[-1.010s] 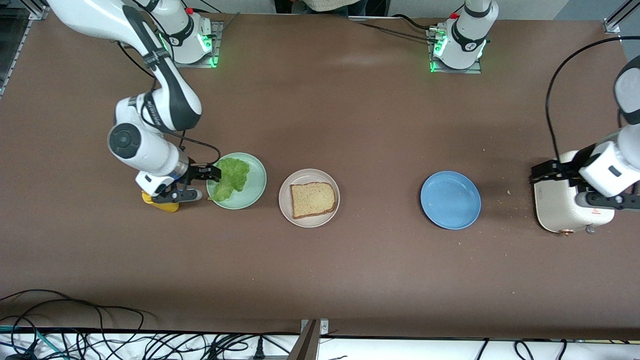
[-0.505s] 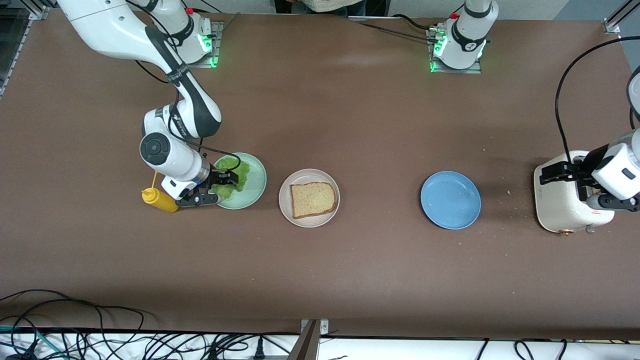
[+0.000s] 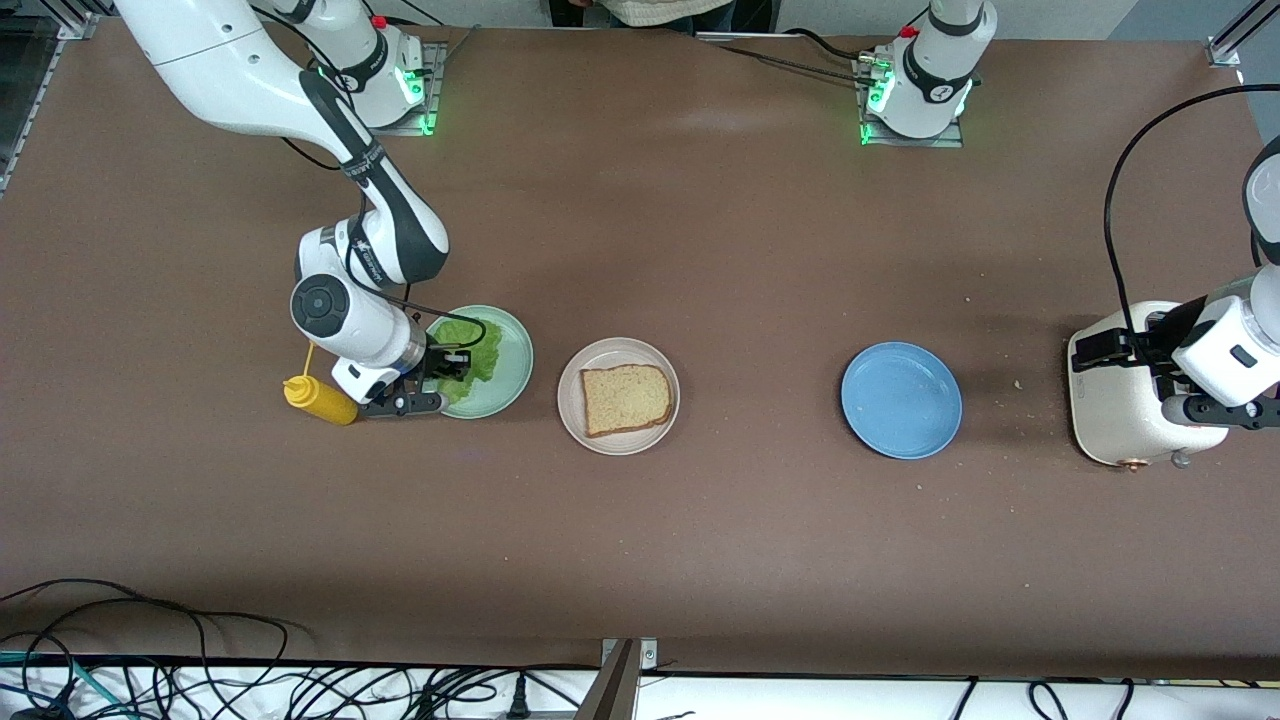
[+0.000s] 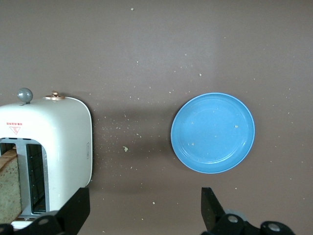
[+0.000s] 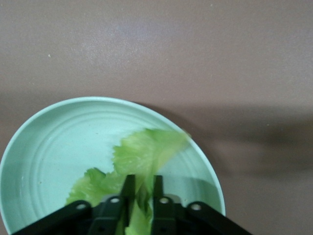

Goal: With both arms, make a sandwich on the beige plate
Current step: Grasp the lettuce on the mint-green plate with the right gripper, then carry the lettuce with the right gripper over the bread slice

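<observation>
Three plates sit in a row across the brown table (image 3: pixel 700 250): a mint-green plate (image 3: pixel 510 345) toward the right arm's end, the beige plate (image 3: pixel 570 395) beside it near the middle, and a blue plate (image 3: pixel 901 400) toward the left arm's end. One square slice of bread (image 3: pixel 625 398) lies flat on the beige plate, with nothing on top of it. On the mint-green plate lies the ruffled lettuce leaf (image 3: pixel 480 350), and the right gripper (image 3: pixel 452 364) is down on that plate with its two black fingers (image 5: pixel 128 188) drawn in narrowly on the leaf, green showing in the slim gap between them and spreading out ahead of the tips. A yellow squeeze bottle (image 3: pixel 318 398) lies on the table just beside the right arm's wrist, closer to the table's end than the mint-green plate. At the left arm's end stands a white toaster (image 3: pixel 1115 420), and the left wrist view shows a second slice of bread (image 4: pixel 9 185) standing in its slot. The left gripper (image 4: pixel 144 215) hangs over the toaster's edge and the bare table next to it, its jaws spread wide and holding nothing, with the blue plate (image 4: pixel 213 132) well apart from it.
</observation>
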